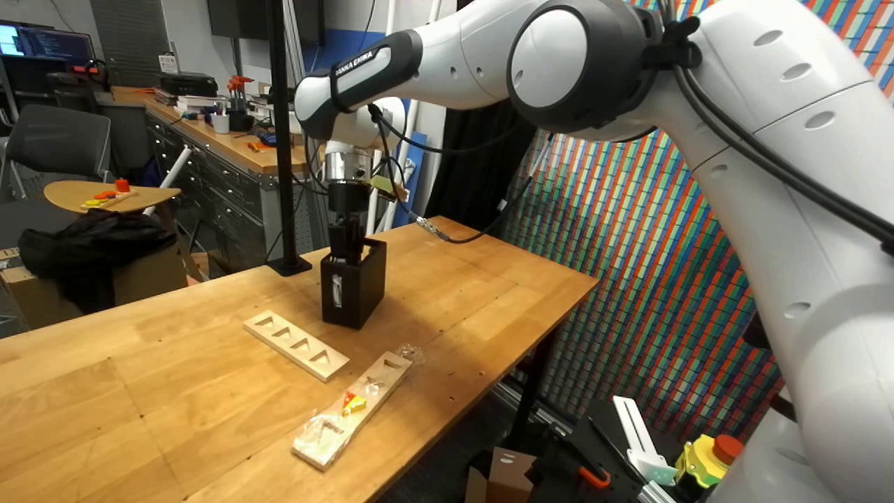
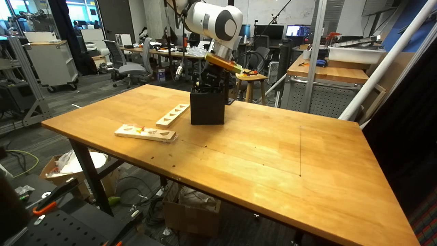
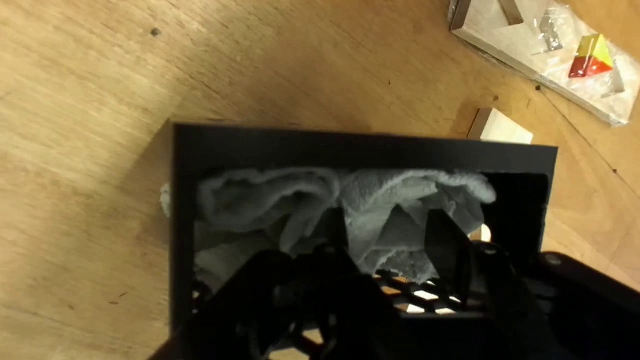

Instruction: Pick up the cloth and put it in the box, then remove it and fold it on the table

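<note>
Where the wrist view looks into the black, upright, perforated box [image 3: 360, 150], the off-white, fuzzy fabric cloth [image 3: 371, 196] lies bunched in rounded folds, showing between the spread fingers of the black gripper [image 3: 386, 227]. Both exterior views show the box on the light-brown wooden table [image 2: 266, 147].

One table [image 2: 324, 201] bears one black box [image 1: 370, 293] and two slotted wooden boards [image 2: 172, 115]: in an exterior view, the bare board [image 1: 297, 347] with four triangular slots [image 1: 266, 321] lies at seven o'clock of the box, the plastic-wrapped board [image 1: 371, 395] at six, one emergency-stop button [image 1: 728, 448] at four. Red and yellow blocks [image 3: 591, 56]: one or two, I cannot tell. The wrist view gives one cloth [image 3: 370, 197], two fingers [image 3: 442, 240]; an exterior view, one wooden stool [image 2: 256, 78] at two o'clock
</note>
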